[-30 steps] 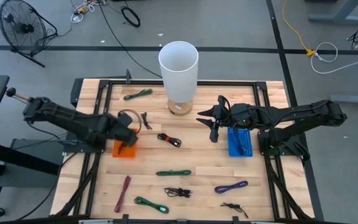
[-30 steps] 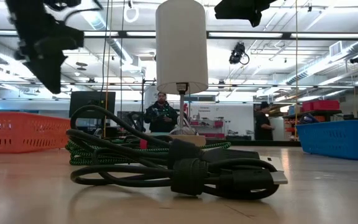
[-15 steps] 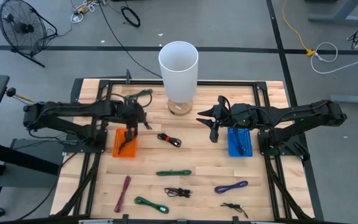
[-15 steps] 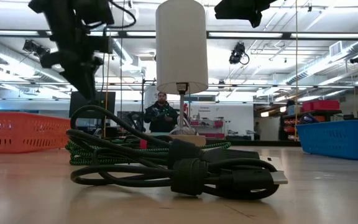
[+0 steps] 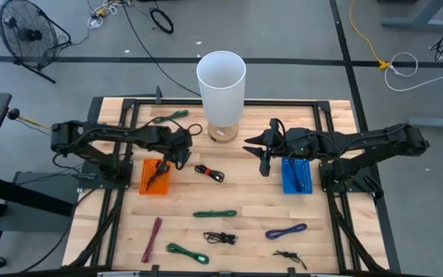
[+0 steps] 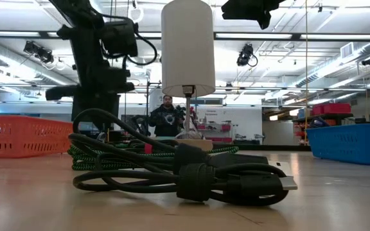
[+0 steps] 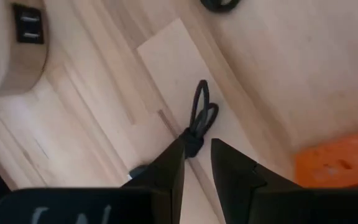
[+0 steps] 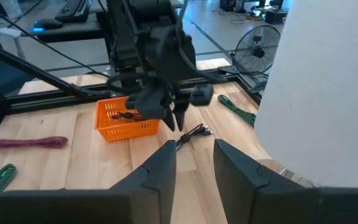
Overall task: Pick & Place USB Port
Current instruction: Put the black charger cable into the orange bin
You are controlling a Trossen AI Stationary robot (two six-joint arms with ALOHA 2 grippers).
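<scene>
Your left end effector (image 7: 196, 160) hovers fingers apart over the black USB cable (image 7: 199, 119) near the desk's (image 5: 337, 231) far edge, beside the orange basket (image 5: 154, 176). Right end effector (image 8: 194, 163) waits open, mid-desk.

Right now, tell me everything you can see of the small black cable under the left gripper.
The small black cable is thin and dark, bundled into narrow loops and cinched near one end by a dark tie. It lies flat on the wooden table, between the orange basket and the white cylinder's base, apart from both. The left gripper hangs right above its tied end with fingers parted. They do not touch it yet.
</scene>
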